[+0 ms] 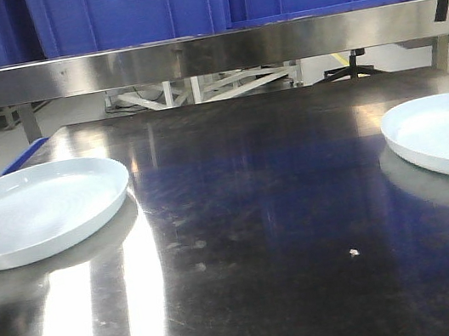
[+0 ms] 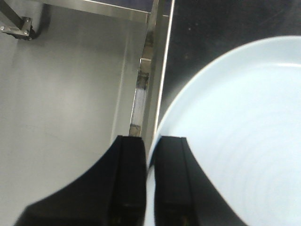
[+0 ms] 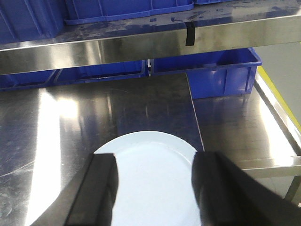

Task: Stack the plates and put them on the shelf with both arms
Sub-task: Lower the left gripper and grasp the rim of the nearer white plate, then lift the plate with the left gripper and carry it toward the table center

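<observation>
left gripper [image 2: 149, 146] closed on left plate [image 2: 244, 132] rim at table [image 2: 216, 28] edge, likely for lifting | right gripper [image 3: 154, 160] fingers spread above right plate [image 3: 150, 186], empty | stacking not begun

Glossy white plates [image 1: 42, 211], brushed-steel shelf [image 1: 188, 56]

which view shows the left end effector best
The left wrist view: the left end effector fills the foreground, its fingers pinching the left plate by the rim. The front view shows only a dark part of it at the frame edge; the right wrist view shows none.
</observation>
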You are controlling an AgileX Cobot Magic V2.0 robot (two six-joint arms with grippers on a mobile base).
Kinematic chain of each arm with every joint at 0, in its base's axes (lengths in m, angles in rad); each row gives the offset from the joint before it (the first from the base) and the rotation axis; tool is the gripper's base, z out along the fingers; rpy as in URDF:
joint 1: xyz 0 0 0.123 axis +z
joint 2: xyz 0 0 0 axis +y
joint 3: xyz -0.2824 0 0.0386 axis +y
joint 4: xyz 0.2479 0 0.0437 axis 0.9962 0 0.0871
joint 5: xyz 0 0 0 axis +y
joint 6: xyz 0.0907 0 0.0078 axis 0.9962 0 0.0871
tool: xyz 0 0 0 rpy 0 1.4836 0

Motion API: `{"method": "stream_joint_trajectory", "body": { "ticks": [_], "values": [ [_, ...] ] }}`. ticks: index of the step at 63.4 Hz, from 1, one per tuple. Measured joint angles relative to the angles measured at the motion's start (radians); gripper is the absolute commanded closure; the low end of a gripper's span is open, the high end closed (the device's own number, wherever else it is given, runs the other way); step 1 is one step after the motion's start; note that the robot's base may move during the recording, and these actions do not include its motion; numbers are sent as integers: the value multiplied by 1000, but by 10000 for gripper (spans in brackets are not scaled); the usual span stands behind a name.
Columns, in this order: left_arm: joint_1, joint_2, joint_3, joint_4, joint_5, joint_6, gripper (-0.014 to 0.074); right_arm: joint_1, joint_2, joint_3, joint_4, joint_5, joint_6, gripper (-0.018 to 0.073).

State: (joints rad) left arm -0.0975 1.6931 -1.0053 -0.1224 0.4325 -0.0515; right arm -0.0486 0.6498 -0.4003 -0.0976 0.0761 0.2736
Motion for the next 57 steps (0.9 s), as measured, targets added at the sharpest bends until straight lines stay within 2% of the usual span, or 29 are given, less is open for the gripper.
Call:
{"method": "stream_joint_trajectory", "body": {
  "ticks": [6,17,28,43,49,57],
  "values": [
    [-13,-33,-24,2,21,0,500,0,0,0,0,0,0,90],
    [-81,-118,-100,-4,59,0,500,0,0,0,-2,0,0,90],
    [-191,-155,-168,-58,66,0,500,0,0,-2,-2,0,0,90],
    [-367,-135,-200,-134,-28,0,498,0,0,-2,-2,0,-2,90],
    [-419,-94,-214,-143,-53,0,498,0,0,-2,-2,0,-2,90],
    [-452,-16,-244,-147,-59,0,498,0,0,-2,-2,0,-2,90]
  ]
}}
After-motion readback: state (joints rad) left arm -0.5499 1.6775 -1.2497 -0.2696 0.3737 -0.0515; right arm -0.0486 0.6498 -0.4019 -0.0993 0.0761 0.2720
